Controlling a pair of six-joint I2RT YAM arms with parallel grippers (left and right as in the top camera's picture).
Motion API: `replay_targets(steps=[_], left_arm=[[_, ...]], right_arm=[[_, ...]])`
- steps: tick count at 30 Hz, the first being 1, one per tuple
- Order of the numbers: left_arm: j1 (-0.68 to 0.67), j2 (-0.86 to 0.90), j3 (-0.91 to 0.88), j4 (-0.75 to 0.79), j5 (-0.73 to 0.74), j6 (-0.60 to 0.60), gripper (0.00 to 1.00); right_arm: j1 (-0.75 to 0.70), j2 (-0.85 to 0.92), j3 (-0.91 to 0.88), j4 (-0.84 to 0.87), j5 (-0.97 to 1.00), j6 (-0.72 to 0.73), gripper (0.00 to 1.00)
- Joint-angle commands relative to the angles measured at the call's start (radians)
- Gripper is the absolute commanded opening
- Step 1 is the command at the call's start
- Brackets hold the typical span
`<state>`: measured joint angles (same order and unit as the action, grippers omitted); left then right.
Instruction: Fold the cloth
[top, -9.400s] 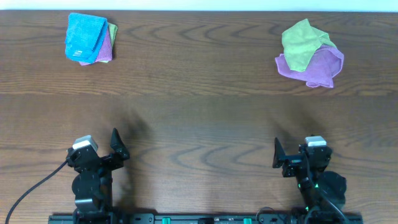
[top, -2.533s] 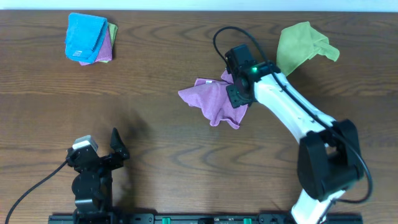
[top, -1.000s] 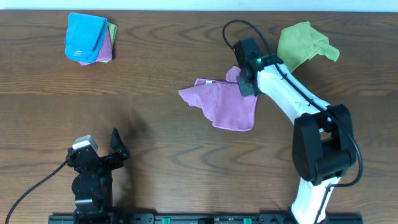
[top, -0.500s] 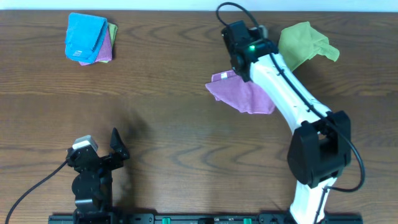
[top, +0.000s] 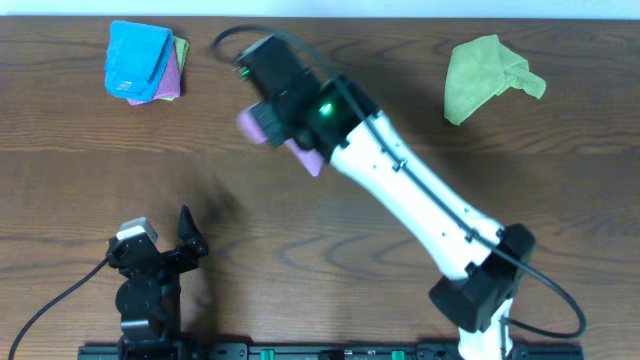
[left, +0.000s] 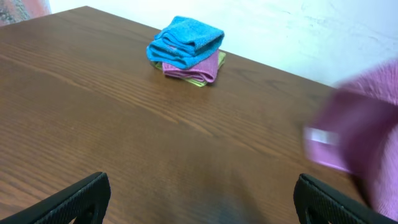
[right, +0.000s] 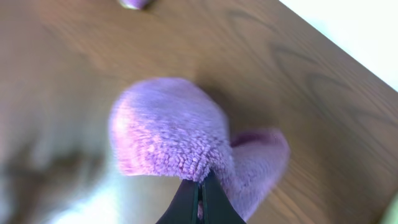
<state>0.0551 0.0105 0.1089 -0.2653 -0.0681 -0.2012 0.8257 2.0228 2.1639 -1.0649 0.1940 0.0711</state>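
Now, worktop: wide bare wood in middle, good place for spreading. Right arm reaches to far left of centre. Cloth bunched, hanging from right end effector, fingers together, clamped on its fold; seems off surface. Lime-green cloth far right, well apart. Folded stack far left, near cloth: keep away. Left end effector near left, fingers apart, empty. Advice: lower slowly, drag toward near side until cloth lies flat, only then release.
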Motion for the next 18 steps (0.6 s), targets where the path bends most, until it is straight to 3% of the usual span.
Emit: replay_targets(steps=[1, 3, 5, 7, 8, 9, 10, 14, 18], left_arm=[[-0.005, -0.005, -0.024, -0.012, -0.018, 0.014, 0.95], [-0.005, -0.005, -0.024, -0.012, -0.018, 0.014, 0.95], [-0.005, -0.005, -0.024, -0.012, -0.018, 0.014, 0.96], [-0.005, -0.005, -0.024, -0.012, -0.018, 0.014, 0.95], [-0.005, -0.005, -0.024, -0.012, -0.018, 0.015, 0.96], [-0.005, -0.005, -0.024, -0.012, -0.018, 0.014, 0.95], [-0.005, -0.005, -0.024, -0.012, -0.018, 0.014, 0.96], [-0.005, -0.005, -0.024, -0.012, -0.018, 0.014, 0.95], [-0.005, -0.005, -0.024, -0.012, -0.018, 0.014, 0.95]], right_arm=[[0.001, 0.012, 0.032, -0.031, -0.045, -0.027, 0.01], [-0.024, 0.015, 0.030, -0.054, -0.046, -0.029, 0.01], [-0.087, 0.043, 0.011, -0.053, 0.114, -0.001, 0.01], [-0.175, 0.098, -0.002, -0.066, 0.413, 0.180, 0.01], [-0.227, 0.131, -0.002, -0.079, 0.482, 0.248, 0.09], [-0.278, 0.164, -0.002, -0.078, 0.455, 0.258, 0.70], [-0.312, 0.185, -0.002, -0.081, 0.399, 0.258, 0.99], [-0.387, 0.200, -0.002, -0.130, 0.166, 0.257, 0.99], [-0.393, 0.199, -0.002, -0.171, 0.074, 0.217, 0.99]])
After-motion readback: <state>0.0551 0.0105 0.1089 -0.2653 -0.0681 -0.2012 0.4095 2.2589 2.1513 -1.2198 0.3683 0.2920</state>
